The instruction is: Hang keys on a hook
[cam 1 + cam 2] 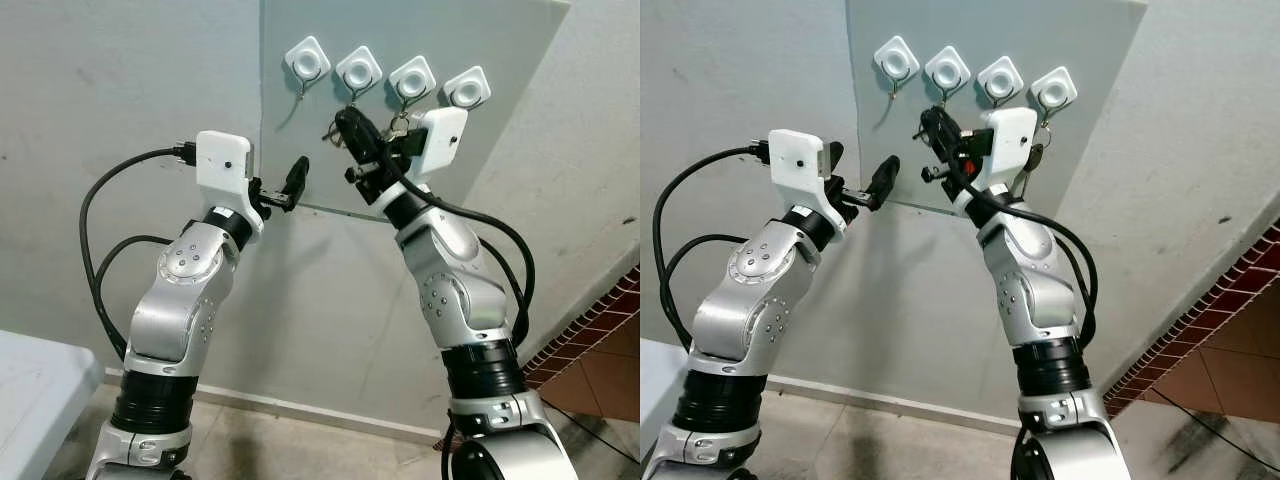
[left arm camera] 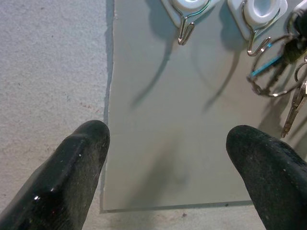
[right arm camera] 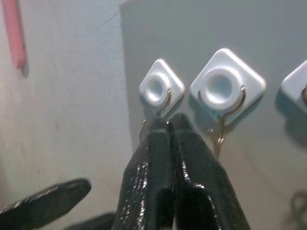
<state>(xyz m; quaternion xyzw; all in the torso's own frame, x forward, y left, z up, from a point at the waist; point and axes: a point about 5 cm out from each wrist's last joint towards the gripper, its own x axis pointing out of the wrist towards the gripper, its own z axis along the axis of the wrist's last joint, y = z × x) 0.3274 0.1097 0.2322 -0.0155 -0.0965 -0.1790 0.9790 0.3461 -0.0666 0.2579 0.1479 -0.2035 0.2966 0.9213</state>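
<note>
Keys (image 2: 276,72) hang on a ring by the second hook (image 2: 259,36), at the upper right of our left wrist picture. Our right gripper (image 3: 168,125) is squeezed tight up by the hooks; we cannot tell what it pinches. Our left gripper (image 2: 168,143) is spread wide near the gray board (image 1: 500,40).

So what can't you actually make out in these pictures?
- Whether the key ring already rests on its hook: the left wrist view's edge cuts it off.
- What the right gripper pinches, if anything: in the right wrist view its closed fingers hide their own tips.
- Which hook bears the keys: in the head views the right arm's camera housing partly covers them.
- The key teeth: too small.
</note>
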